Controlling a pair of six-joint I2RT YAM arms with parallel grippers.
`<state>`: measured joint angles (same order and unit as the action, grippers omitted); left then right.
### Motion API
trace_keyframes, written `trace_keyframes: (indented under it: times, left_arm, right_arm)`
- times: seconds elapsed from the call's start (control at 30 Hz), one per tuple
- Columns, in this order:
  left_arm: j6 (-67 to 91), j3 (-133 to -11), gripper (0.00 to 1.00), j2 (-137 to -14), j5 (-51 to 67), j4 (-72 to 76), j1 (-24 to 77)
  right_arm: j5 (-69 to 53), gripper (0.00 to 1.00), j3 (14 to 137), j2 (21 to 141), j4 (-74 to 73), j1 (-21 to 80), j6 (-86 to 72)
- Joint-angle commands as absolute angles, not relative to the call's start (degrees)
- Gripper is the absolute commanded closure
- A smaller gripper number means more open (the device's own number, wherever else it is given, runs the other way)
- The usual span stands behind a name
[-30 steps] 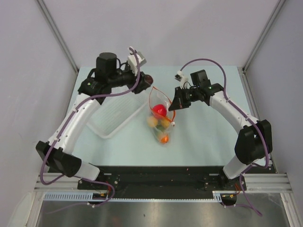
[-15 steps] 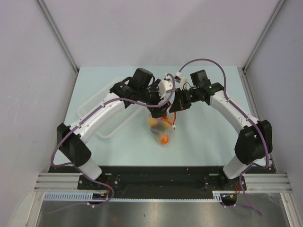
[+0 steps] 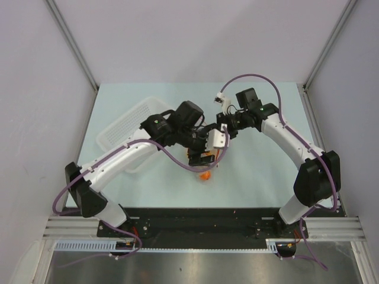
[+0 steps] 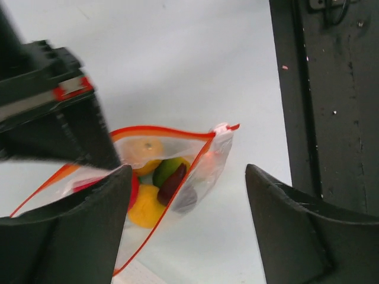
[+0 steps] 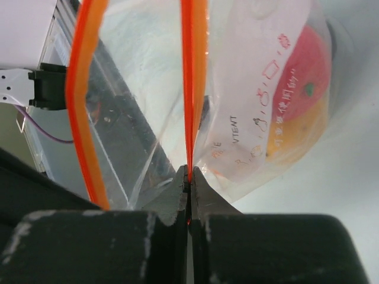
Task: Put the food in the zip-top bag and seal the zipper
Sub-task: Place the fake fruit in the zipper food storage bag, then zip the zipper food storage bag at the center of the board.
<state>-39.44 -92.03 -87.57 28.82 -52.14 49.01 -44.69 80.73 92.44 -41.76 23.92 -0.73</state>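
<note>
The clear zip-top bag (image 4: 207,171) lies on the table with its mouth open, and its red-orange zipper (image 4: 163,131) runs along the rim. Food shows inside it: a yellow piece (image 4: 145,208), a green one (image 4: 166,170), a dark purple-brown one (image 4: 173,184), an orange one (image 4: 145,149) and a red one (image 5: 308,65). My left gripper (image 4: 188,177) is open and empty just above the bag (image 3: 205,175); it is over the bag in the top view (image 3: 201,157). My right gripper (image 5: 189,177) is shut on the zipper (image 5: 190,89) and holds that rim up; it also shows in the top view (image 3: 221,135).
The white perforated basket (image 3: 121,131) stands at the back left, partly under my left arm. The black frame (image 4: 331,89) at the table's near edge shows in the left wrist view. My right gripper's black body (image 4: 53,118) is close to the left fingers.
My left arm has swung from the back left to over the bag. The dark piece it held now lies in the bag, and the gripper is open. The right gripper keeps its hold.
</note>
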Motion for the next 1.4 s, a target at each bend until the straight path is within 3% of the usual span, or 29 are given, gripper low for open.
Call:
trace_keyframes:
  times: [0.0,0.1,0.5,0.53,0.67,0.8,0.9,0.93,0.97,1.0,1.2,1.37]
  left_arm:
    - [-45.26,-90.0,0.28,-89.47,22.61,-52.21,52.29]
    - [-45.53,-89.65,0.36,-90.35,20.4,-52.03,53.52]
    - [-51.33,-79.99,0.39,-84.9,13.98,-49.92,53.44]
    - [-51.5,-79.81,0.42,-84.73,14.24,-49.75,53.44]
    - [-45.56,-82.26,0.85,-85.87,20.02,-49.83,53.96]
    - [-35.09,-85.08,0.99,-85.52,23.55,-41.26,55.98]
    - [-25.24,-83.24,1.0,-85.34,22.59,-34.13,55.81]
    - [-22.79,-82.62,1.0,-85.52,22.67,-33.23,55.81]
    - [-21.37,-81.23,1.0,-85.6,21.98,-32.27,55.81]
    - [-20.05,-80.6,1.0,-85.69,21.71,-30.6,55.72]
    - [-11.7,-77.17,1.0,-85.43,23.11,-24.79,53.53]
    - [-8.35,-79.01,1.0,-87.27,24.43,-23.91,50.98]
  right_arm:
    - [-46.85,1.0,84.37,89.74,-44.03,25.75,3.07]
    - [-46.76,1.0,85.08,89.82,-44.82,26.8,4.22]
    - [-46.93,1.0,86.48,91.32,-47.29,28.04,7.73]
    - [-46.93,1.0,86.48,91.32,-47.11,28.12,7.73]
    - [-46.76,1.0,87.27,92.19,-43.87,28.65,5.72]
    - [-45.79,0.97,91.13,93.69,-40.43,28.92,3.43]
    - [-45.09,0.63,97.45,94.74,-42.53,26.73,5.0]
    - [-44.74,0.28,99.91,94.75,-44.71,25.67,6.23]
    - [-43.69,0.12,100.28,94.31,-45.35,22.62,8.07]
    - [-43.51,0.03,100.11,93.61,-45.7,20.67,8.52]
    - [-51.58,0.0,89.32,84.22,-43.43,3.81,12.29]
    - [-55.1,0.0,69.84,68.16,-40.7,0.97,15.11]
